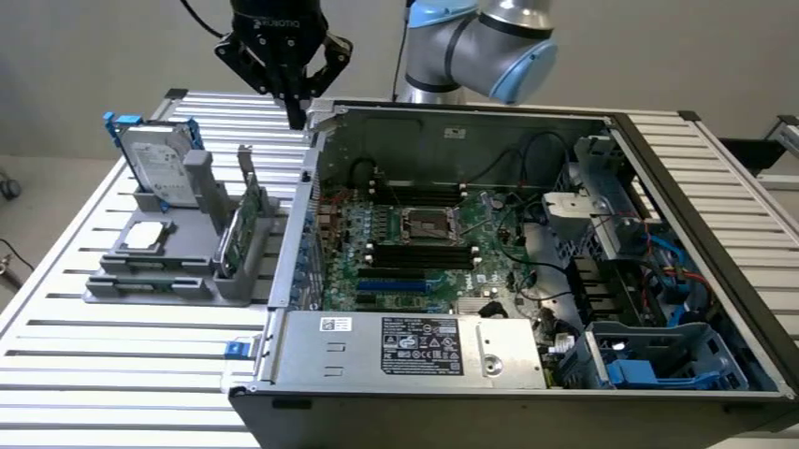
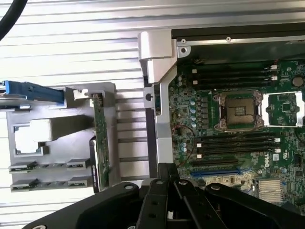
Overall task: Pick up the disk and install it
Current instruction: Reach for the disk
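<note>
The pincer (image 1: 296, 114), fingers pressed together and holding nothing, hangs above the back corner of the open computer case (image 1: 374, 110). Just beyond it, toward the exterior view's left, a thin green circuit card (image 1: 245, 220) stands in a grey holder (image 1: 175, 281). Farther the same way and lower than the pincer, the disk (image 1: 164, 161) stands on edge in that holder, long axis upright

Surface (image 1: 112, 365): rack (image 1: 163, 281) at the exterior view's left, holding the disk (image 1: 160, 161) upright at its far end, chip (image 1: 146, 236) nearer, card (image 1: 243, 224) upright alongside. Case (image 1: 295, 243) to the right. Tool (image 1: 295, 117) above the case's far-left corner.
</note>
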You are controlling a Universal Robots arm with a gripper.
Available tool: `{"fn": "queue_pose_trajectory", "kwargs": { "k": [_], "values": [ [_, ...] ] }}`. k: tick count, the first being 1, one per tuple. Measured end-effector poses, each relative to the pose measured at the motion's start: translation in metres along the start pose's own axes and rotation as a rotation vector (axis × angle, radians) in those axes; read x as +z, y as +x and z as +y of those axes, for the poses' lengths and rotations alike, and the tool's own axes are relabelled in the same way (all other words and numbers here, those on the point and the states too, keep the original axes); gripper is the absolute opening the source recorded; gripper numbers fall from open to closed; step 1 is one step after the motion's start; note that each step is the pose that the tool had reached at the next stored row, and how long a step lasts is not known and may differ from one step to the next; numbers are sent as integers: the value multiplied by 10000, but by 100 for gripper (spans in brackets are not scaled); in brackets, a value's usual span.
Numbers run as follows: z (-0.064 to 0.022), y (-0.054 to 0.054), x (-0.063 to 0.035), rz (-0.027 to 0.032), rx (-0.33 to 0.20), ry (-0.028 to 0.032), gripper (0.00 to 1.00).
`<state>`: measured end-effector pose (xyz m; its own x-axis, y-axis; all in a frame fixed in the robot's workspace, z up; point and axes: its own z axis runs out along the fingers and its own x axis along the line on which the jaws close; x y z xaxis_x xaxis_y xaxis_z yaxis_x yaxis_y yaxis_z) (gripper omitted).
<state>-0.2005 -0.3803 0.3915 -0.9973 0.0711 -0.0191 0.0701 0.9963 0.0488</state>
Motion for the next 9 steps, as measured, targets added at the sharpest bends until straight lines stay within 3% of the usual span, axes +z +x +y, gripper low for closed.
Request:
{"fn": "queue_pose_trajectory", "kwargs": {
  "k": [9],
  "values": [
    [221, 427, 58, -2, 0, 12, 11]
  ]
}}
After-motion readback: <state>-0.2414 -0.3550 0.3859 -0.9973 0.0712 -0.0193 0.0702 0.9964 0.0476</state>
